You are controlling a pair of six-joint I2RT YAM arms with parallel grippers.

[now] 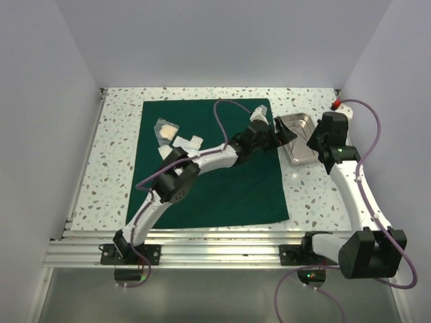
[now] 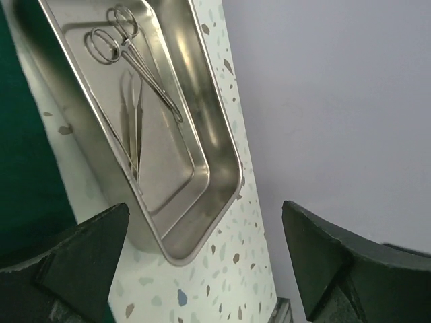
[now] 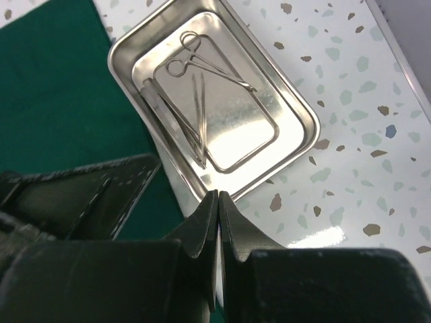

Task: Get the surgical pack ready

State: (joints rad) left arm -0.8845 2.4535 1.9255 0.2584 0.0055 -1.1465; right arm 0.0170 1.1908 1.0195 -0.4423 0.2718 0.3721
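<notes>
The dark green drape [image 1: 202, 168] lies flat and unfolded on the table. The steel tray [image 1: 300, 138] stands on bare table just off its right edge, holding scissor-handled forceps [image 2: 135, 47] and tweezers [image 3: 199, 111]. My left gripper [image 1: 286, 131] is open and empty, its jaws spread wide at the tray's left side; it also shows in the left wrist view [image 2: 202, 269]. My right gripper [image 3: 219, 198] is shut, its tips empty and held well above the tray's right side.
Several small white gauze packets [image 1: 176, 138] lie on the drape's far left part. White walls close in the table at the back and both sides. An aluminium rail [image 1: 202, 245] runs along the near edge.
</notes>
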